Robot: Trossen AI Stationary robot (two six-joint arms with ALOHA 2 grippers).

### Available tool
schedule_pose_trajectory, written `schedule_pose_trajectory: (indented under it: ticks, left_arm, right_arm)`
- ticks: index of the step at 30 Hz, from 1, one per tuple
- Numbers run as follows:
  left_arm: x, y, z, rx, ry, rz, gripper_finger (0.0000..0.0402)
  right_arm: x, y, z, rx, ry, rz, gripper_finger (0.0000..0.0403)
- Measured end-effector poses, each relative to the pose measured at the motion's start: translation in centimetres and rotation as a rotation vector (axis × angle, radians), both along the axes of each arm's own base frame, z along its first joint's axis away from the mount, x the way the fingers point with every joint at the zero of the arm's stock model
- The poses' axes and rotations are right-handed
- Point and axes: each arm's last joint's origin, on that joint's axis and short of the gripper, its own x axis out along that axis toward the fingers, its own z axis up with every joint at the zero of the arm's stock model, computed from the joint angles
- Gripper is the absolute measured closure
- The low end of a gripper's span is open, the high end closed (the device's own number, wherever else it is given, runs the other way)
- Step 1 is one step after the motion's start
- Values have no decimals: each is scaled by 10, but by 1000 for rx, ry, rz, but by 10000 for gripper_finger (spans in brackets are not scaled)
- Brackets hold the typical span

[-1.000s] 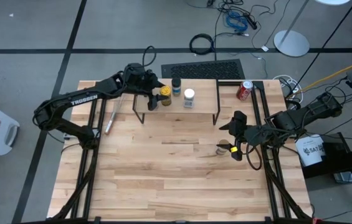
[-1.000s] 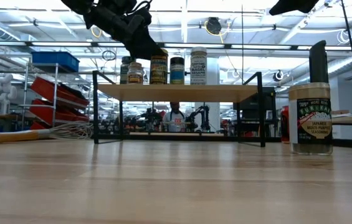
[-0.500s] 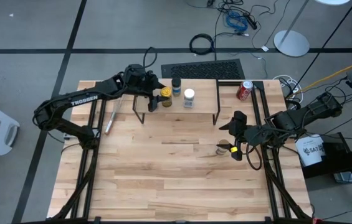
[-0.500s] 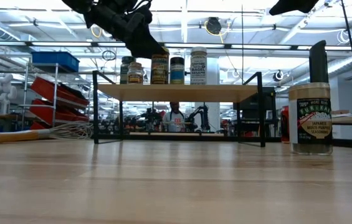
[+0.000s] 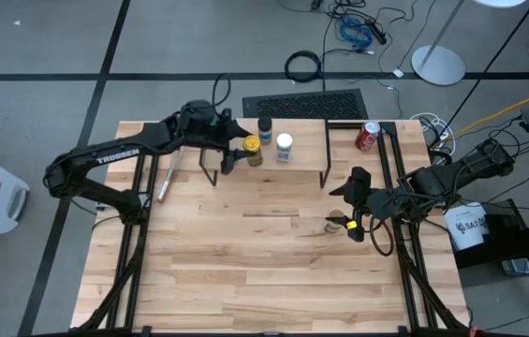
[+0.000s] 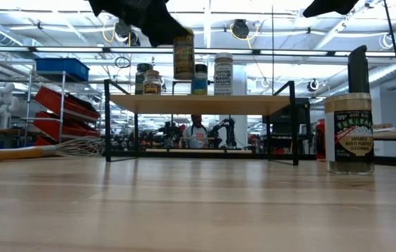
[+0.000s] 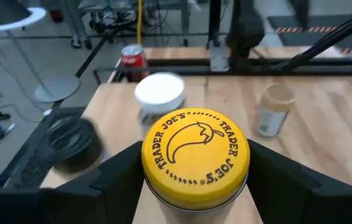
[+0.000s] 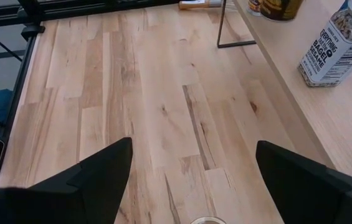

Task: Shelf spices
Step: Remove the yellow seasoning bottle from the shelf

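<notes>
The shelf [image 5: 306, 154] stands at the table's far middle. On its board [image 6: 205, 103] stand spice jars: a white-lidded one [image 5: 285, 143], a dark-lidded one [image 5: 264, 126] and two more [image 6: 147, 79] at the board's left end. My left gripper [image 5: 236, 153] is shut on a yellow-lidded jar [image 7: 194, 155] that hangs above the board [image 6: 183, 57]. A tan-lidded jar [image 6: 349, 133] stands on the table right of the shelf. Above it, my right gripper [image 5: 352, 211] is open, with nothing between its fingers [image 8: 101, 171]. My left gripper pinches the yellow-lidded jar's body just below the lid [image 7: 163, 196], one finger [image 7: 116, 183] on each side. The fingers come from the table's left, slanting a little down. The jar hangs upright, its base [image 6: 183, 75] clear of the shelf board.
A wire whisk [image 5: 168, 178] lies left of the shelf, and a red soda can [image 5: 367, 137] stands at the far right. The near half of the table [image 5: 264, 271] is bare wood. Black frame rails run along both sides.
My left gripper has risen with the yellow-lidded jar and gone a little toward the table's near right. The jar stood on the shelf board among the others. It now hangs upright, lifted clear above the board.
</notes>
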Motion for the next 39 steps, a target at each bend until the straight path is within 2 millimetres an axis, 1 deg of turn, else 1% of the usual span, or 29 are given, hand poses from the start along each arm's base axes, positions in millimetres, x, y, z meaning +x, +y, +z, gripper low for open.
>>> schedule_pose_trajectory:
  ticks: [5,10,15,19,23,26,29,32,36,39]
  left_arm:
    - [1,-22,9,-8,-32,-52,142]
    - [9,-50,10,-3,-29,-80,142]
    - [22,-81,7,33,-32,-92,142]
    - [37,-102,1,40,-52,-102,142]
    - [55,-119,-13,49,-53,-111,142]
    - [72,-126,-24,36,-83,-113,142]
    - [90,-129,-41,32,-100,-116,142]
    - [105,-130,-61,-8,-81,-103,142]
    - [119,-131,-86,-35,-37,-94,142]
    - [127,-131,-98,-41,-45,-92,142]
  right_arm:
    - [0,0,0,-4,-2,-4,74]
    - [0,0,0,-7,-2,-3,74]
    - [0,0,0,-14,-3,-3,74]
    - [-4,-3,4,-55,-26,-35,74]
    - [-9,-7,15,-75,-65,-75,74]
    - [-12,-8,19,-66,-83,-76,74]
    - [-12,-8,18,-67,-76,-73,74]
    - [-13,-9,17,-64,-64,-77,74]
    - [-15,-10,16,-70,-42,-79,74]
    - [-15,-10,16,-70,-40,-80,74]
